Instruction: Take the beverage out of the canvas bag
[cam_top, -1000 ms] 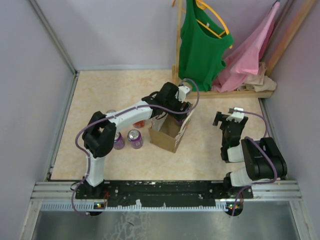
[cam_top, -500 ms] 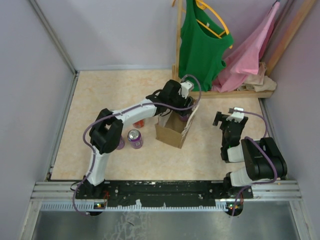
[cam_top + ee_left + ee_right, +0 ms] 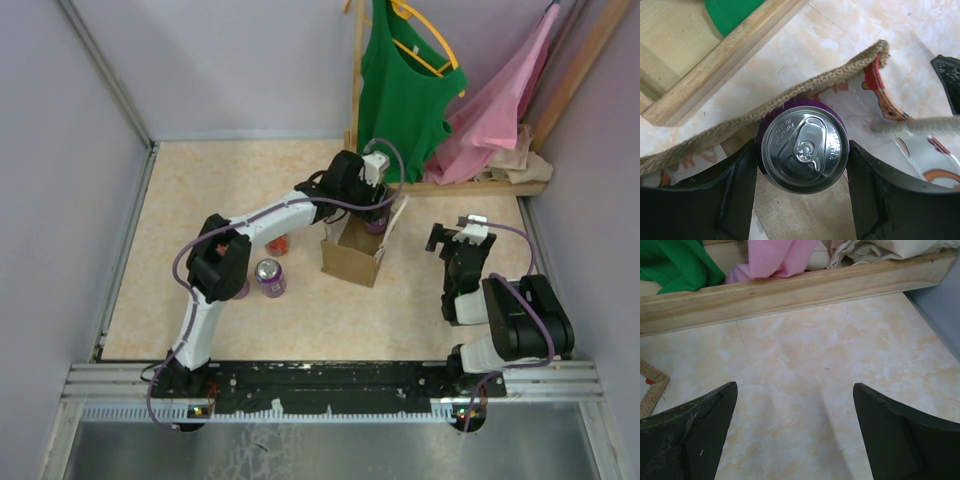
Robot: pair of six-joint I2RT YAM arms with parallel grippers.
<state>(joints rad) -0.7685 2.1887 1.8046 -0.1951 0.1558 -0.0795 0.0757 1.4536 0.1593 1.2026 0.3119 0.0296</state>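
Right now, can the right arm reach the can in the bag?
Probably not: the left end effector clamps the purple can, and the canvas bag wall blocks the right end effector.

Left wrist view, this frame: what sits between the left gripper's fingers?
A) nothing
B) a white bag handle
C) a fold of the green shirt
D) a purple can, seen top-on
D: the left gripper has a dark finger pressed to each side of the purple can, whose pull-tab top faces the camera right at the canvas bag rim.
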